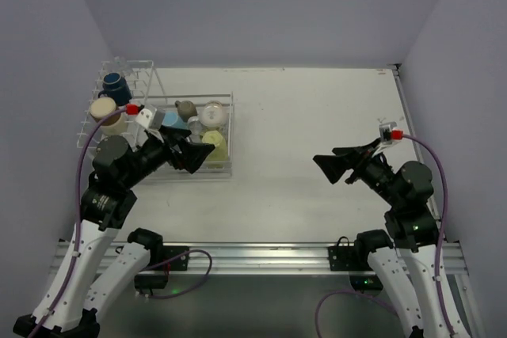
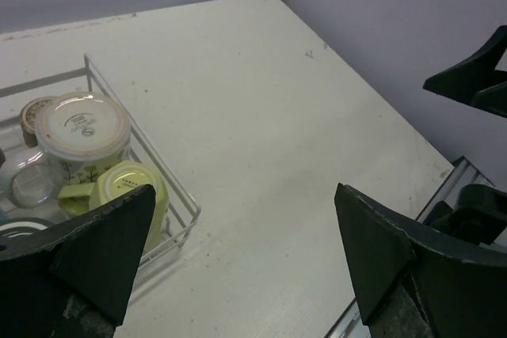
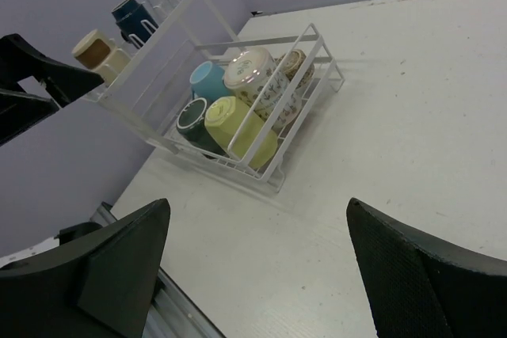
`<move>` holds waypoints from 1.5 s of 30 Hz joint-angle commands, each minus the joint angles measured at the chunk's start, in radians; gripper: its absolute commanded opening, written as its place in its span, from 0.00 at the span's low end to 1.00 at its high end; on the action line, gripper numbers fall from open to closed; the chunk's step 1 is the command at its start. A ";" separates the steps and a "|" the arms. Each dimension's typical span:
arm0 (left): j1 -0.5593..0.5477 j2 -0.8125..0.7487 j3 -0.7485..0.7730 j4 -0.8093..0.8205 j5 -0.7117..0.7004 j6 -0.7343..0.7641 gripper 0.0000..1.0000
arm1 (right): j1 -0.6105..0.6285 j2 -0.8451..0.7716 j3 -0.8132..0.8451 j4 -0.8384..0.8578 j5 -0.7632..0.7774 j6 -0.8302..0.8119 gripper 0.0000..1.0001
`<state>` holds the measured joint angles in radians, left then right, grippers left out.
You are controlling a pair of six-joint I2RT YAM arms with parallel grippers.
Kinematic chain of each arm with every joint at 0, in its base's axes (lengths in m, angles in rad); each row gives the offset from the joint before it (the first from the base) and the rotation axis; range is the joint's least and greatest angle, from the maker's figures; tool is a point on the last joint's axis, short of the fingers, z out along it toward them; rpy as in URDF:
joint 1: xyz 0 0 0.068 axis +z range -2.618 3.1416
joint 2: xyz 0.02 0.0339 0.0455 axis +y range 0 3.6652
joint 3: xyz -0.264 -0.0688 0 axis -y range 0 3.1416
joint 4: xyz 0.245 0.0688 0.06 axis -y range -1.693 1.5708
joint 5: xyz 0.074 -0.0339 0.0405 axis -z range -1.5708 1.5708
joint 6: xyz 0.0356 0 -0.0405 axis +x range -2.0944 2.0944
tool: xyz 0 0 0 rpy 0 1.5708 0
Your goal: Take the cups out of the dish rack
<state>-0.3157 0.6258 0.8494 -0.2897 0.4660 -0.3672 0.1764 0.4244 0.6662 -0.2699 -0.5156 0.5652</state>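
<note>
The left pincer (image 1: 192,148) is held wide above the yellow-green cup (image 1: 218,145) in the dish rack (image 1: 231,128); the right pincer (image 1: 336,160), equally wide, is kept well apart.

Left tool (image 1: 194,148) hides part of dish rack (image 1: 231,136) basket.

White dish rack (image 3: 263,39): thin smooth wire. Yellow-green cup (image 3: 238,131): glossy glaze. Table (image 3: 412,116): matt, faintly speckled.
</note>
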 commanded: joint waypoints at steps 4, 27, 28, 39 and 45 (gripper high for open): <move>-0.003 0.064 0.076 -0.169 -0.148 0.005 1.00 | -0.002 0.010 -0.004 0.000 0.012 0.004 0.94; -0.330 0.462 0.079 -0.052 -0.977 -0.139 0.94 | 0.018 0.062 -0.123 0.120 -0.029 0.013 0.90; -0.330 0.478 0.077 -0.052 -0.992 -0.154 0.94 | 0.020 0.057 -0.126 0.118 -0.029 0.013 0.90; -0.361 0.560 0.065 -0.016 -1.057 -0.257 0.94 | 0.044 0.053 -0.146 0.121 -0.021 0.009 0.90; -0.367 0.603 0.062 -0.003 -1.060 -0.268 0.95 | 0.061 0.063 -0.163 0.136 -0.026 0.016 0.90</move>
<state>-0.6769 1.2057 0.8993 -0.3546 -0.5331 -0.5907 0.2279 0.4828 0.5140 -0.1783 -0.5194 0.5690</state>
